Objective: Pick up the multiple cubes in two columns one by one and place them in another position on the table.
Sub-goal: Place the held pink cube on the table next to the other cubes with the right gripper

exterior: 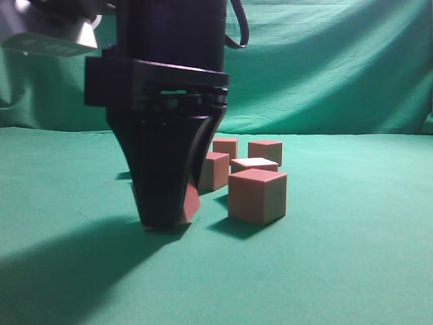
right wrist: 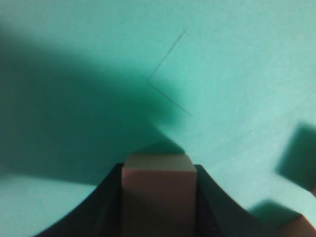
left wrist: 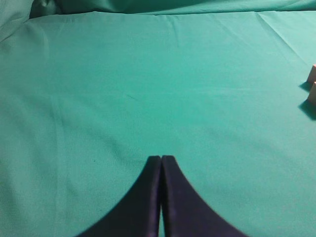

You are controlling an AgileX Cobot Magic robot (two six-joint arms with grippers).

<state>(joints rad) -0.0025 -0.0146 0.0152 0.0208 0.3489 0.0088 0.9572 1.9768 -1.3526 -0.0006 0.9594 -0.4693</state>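
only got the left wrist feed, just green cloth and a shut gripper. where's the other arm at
Observer: The right gripper is down at the table, shut on a cube; the right wrist view shows that cube between its fingers.
Operator: is that cube on the cloth or in the air
Observer: In the exterior view a reddish corner of it shows at the fingertips, right at the cloth; I cannot tell whether it touches.
Operator: how many other cubes nearby
Observer: The exterior view shows five to the right of that gripper, the nearest cube in front and apart from it.
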